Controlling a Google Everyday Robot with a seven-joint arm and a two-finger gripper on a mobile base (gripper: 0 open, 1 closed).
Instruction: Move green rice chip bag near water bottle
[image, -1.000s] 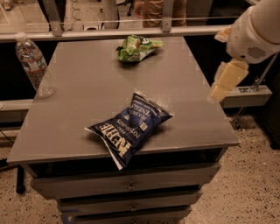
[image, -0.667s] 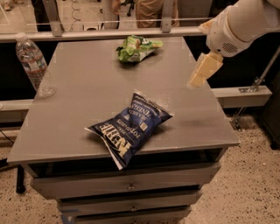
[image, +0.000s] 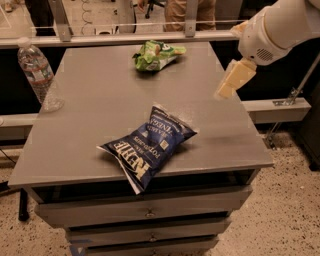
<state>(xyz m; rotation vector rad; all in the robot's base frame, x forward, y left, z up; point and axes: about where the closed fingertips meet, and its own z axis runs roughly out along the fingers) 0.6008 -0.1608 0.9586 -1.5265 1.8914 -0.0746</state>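
The green rice chip bag (image: 156, 55) lies at the far middle of the grey table (image: 95, 125), light green and crumpled. The water bottle (image: 37, 72) stands upright at the table's far left edge, clear with a white cap. My gripper (image: 232, 80) hangs from the white arm (image: 280, 27) above the table's right side. It is to the right of the green bag, a little nearer the camera, and apart from it. It holds nothing that I can see.
A large dark-blue chip bag (image: 150, 145) lies near the table's front edge, in the middle. A rail (image: 120, 39) runs behind the table. Drawers (image: 150, 212) sit under the tabletop. People stand beyond the rail.
My gripper has moved left from beyond the table's right edge to over its right side, closer to the green bag. The bags and the bottle have not moved.
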